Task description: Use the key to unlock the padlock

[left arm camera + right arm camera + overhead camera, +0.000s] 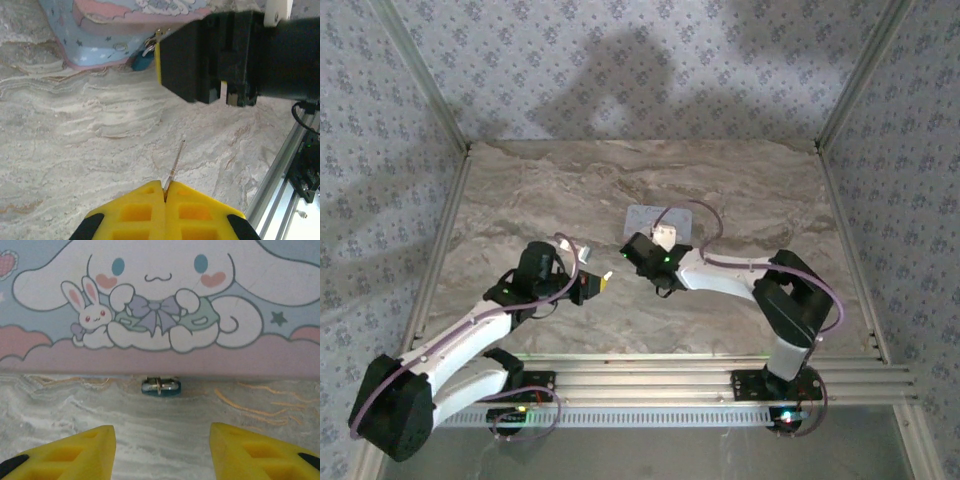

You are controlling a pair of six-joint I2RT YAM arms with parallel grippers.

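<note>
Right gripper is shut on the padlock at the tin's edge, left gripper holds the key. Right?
No: right wrist view shows the right gripper open, short of the padlock. Padlock at the tin edge, left gripper holding the key: correct.

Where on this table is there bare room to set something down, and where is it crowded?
Bare: the far strip of table behind the tin, and the margins by both side rails. Crowded: the middle, where left end effector with key, right end effector and padlock gather.
</note>
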